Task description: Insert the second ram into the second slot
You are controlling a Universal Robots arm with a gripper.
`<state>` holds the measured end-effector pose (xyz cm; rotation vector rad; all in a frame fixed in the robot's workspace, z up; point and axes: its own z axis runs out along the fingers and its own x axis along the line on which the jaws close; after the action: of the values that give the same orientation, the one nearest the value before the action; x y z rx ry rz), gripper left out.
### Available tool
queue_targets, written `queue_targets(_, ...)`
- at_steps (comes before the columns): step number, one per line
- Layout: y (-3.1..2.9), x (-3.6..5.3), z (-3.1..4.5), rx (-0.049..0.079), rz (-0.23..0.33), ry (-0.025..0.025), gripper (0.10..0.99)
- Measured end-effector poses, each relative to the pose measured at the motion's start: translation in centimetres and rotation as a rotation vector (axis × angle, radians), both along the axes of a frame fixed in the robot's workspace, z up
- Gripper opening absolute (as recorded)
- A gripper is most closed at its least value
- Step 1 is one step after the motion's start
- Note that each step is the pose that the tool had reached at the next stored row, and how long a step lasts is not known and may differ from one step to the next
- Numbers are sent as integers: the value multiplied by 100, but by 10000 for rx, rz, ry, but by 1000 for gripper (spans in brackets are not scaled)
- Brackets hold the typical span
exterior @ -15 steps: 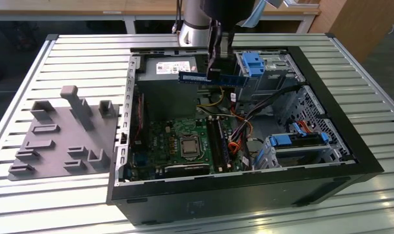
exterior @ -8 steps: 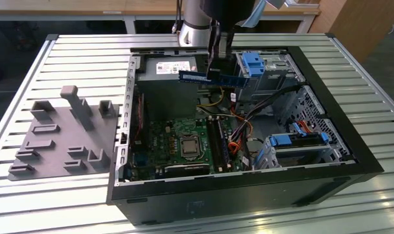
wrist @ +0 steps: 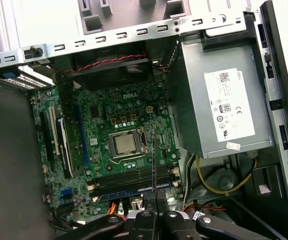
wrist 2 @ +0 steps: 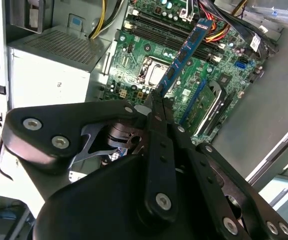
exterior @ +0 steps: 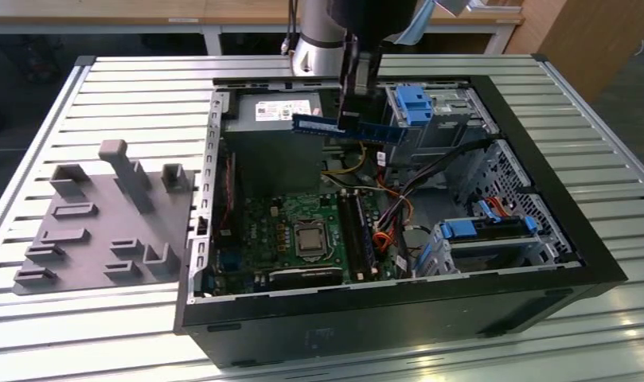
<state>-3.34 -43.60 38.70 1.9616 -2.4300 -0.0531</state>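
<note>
One slatted metal bench [exterior: 130, 87] carries an open black computer case [exterior: 576, 239], with a grey fixture plate [exterior: 99, 231] at the exterior view's left and bare slats round the case's rim. In that view's upper centre the tool [exterior: 353, 119], clenched on the second ram [exterior: 322, 125], holds the blue stick level in open air above the motherboard [exterior: 290, 215], touching nothing else.

Slatted table [exterior: 141, 87]: computer case [exterior: 385, 330], grey fixture [exterior: 93, 235].
</note>
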Motion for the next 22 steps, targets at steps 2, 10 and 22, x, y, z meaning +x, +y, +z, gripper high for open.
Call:
queue_targets(2, 0, 0, 0, -1, -102, 0, 118)
queue_targets(10, 0, 0, -1, -1, -503, 0, 118)
queue_targets(22, 0, 0, -1, -3, -1119, 0, 118)
